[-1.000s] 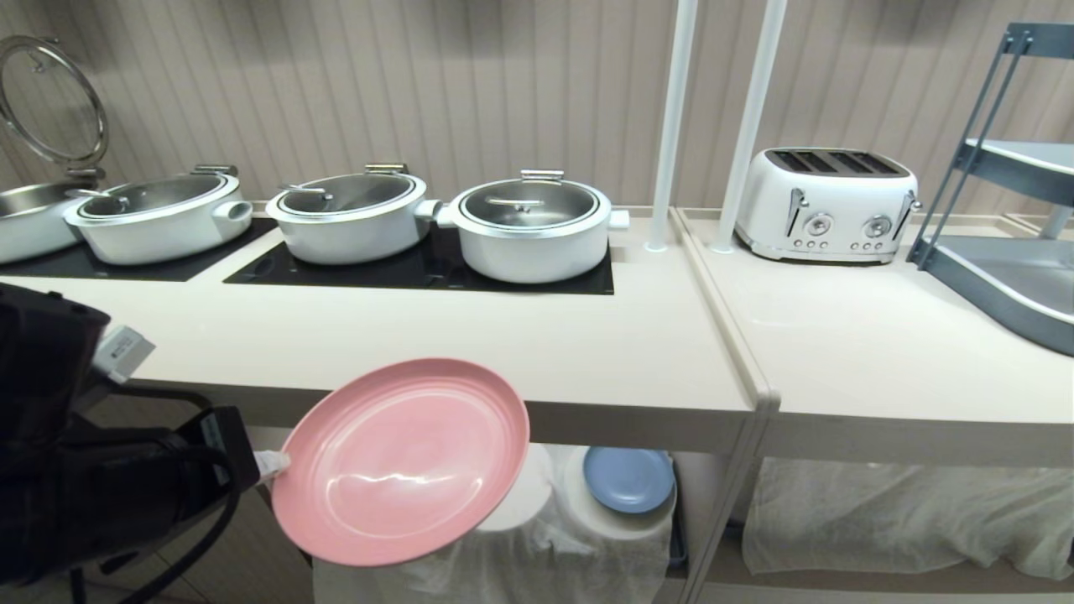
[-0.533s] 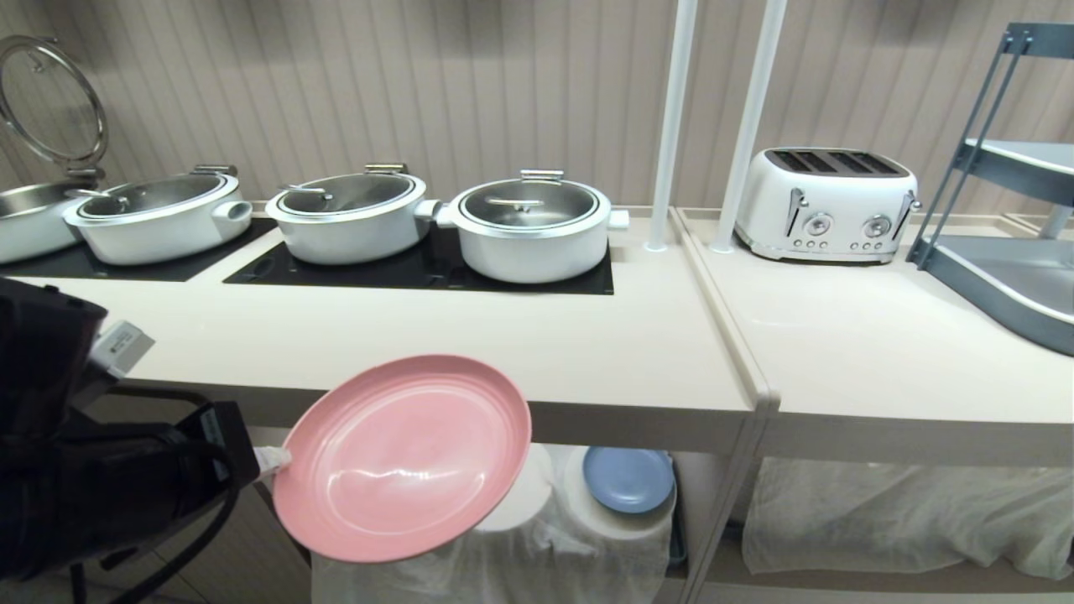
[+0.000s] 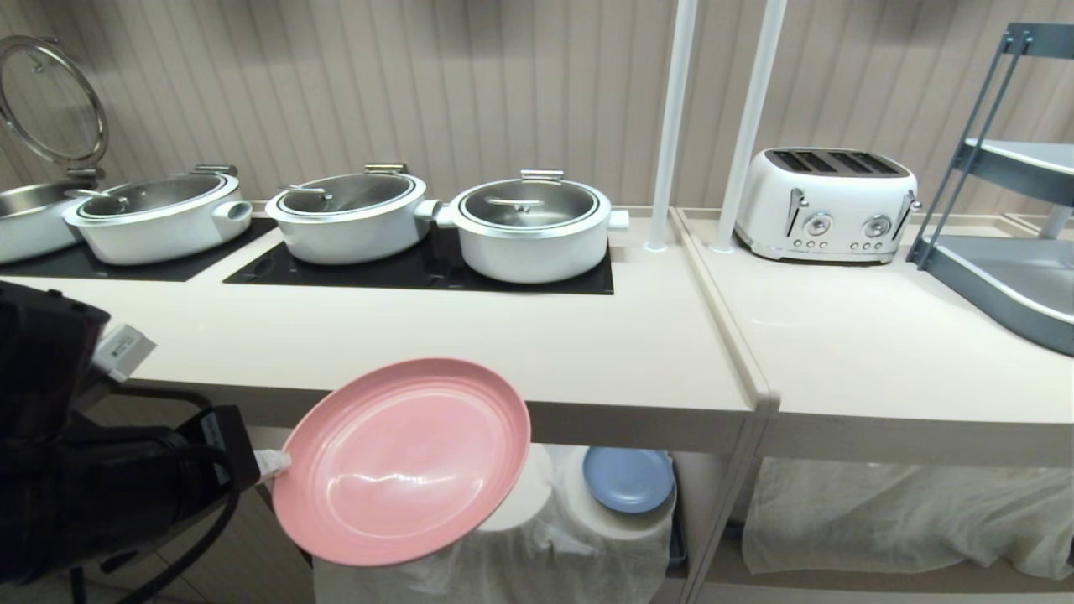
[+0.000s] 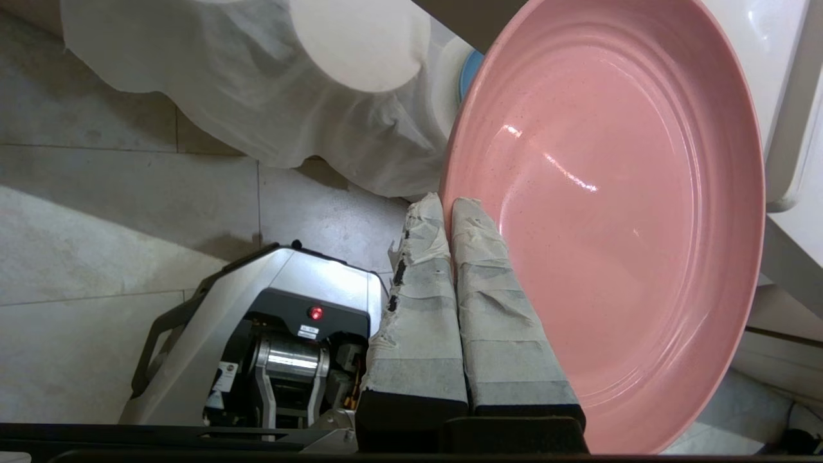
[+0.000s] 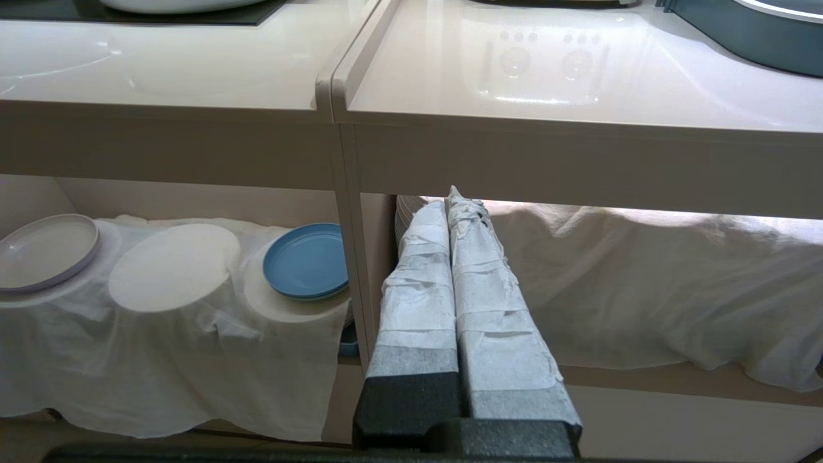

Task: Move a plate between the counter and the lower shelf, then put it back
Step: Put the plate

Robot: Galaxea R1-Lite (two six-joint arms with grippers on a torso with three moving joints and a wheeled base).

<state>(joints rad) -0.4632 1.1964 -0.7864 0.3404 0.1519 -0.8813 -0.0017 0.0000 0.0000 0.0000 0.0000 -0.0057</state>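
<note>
One plate, pink, hangs tilted before the table edge, above the shelf, its rim clamped in the left pincer. Level it and clear the edge first. A blue plate occupies one mound; the pots stand well back. The right pincer rests closed, empty.

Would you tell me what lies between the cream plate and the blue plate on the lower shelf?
In the right wrist view, a bare cloth mound sits between the cream plate and blue plate.
</note>
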